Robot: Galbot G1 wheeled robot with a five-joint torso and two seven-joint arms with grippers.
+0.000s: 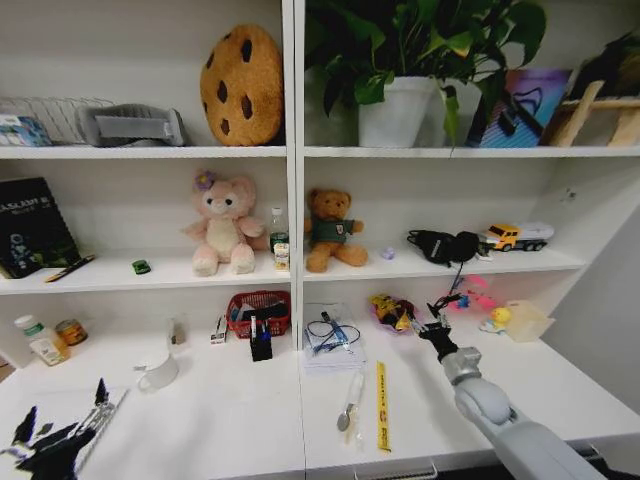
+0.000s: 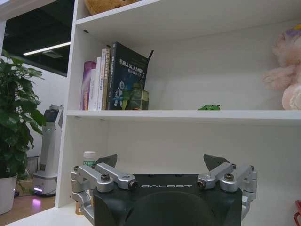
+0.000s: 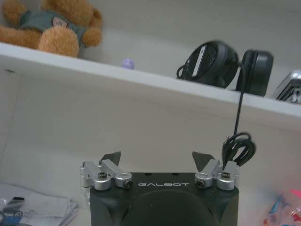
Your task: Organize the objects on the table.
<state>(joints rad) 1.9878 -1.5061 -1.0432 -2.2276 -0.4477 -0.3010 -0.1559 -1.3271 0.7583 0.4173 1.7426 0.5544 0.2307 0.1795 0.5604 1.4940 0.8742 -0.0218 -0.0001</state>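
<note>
Our right hand (image 1: 436, 330) hovers wide and empty over the worktop (image 1: 230, 420); our left hand (image 1: 60, 425) waits wide too. The marker (image 1: 350, 400) lies ahead, light and slick: pinch mid-barrel.

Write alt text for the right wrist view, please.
The open right gripper points at a white shelf above the table. On the shelf sit black headphones, their cable hanging down, and a brown teddy bear.

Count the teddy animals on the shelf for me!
2. The pink plush sits on the middle shelf left of the divider, and the brown teddy bear sits just right of it. Others could be hidden.
</note>
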